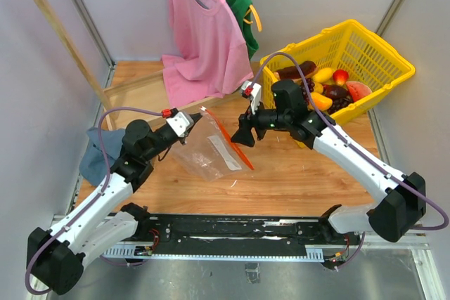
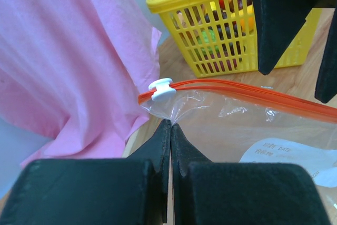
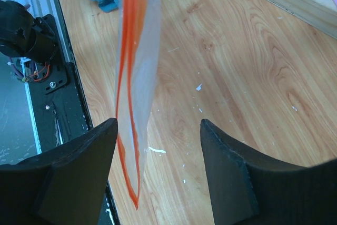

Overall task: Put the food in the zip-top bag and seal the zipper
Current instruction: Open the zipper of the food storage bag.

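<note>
Left wrist view, lower centre: the left gripper [image 2: 170, 125] is shown with its fingers pressed together on a corner of the zip-top bag [image 2: 237, 125], just beneath the white tab [image 2: 161, 89] at the end of the zipper [image 2: 253, 92]. The corner is judged to be pinched so that the zipper edge is lifted and drawn taut toward the other arm. Farther on, the right gripper [image 3: 158, 124] is seen in its own wrist view with its fingers well apart. The orange strip runs down between them, nearer the finger at the left of that frame, presumably so that the second corner can be taken and the mouth spread. Nothing is seen inside the bag, and only a white label shows on the film. The food [image 1: 330, 89] is left in the yellow basket [image 1: 365, 38] at the upper right of the top view, just behind the right arm, and a pink shirt [image 1: 204, 40] is hung at upper centre. Whether the zipper is parted or shut cannot be told, although two orange lines are seen side by side. Contact between the right fingers and the film cannot be settled either. Much of the food is screened by the basket wall and the arm, and the bag's lower part is cut off in both wrist views.
</note>
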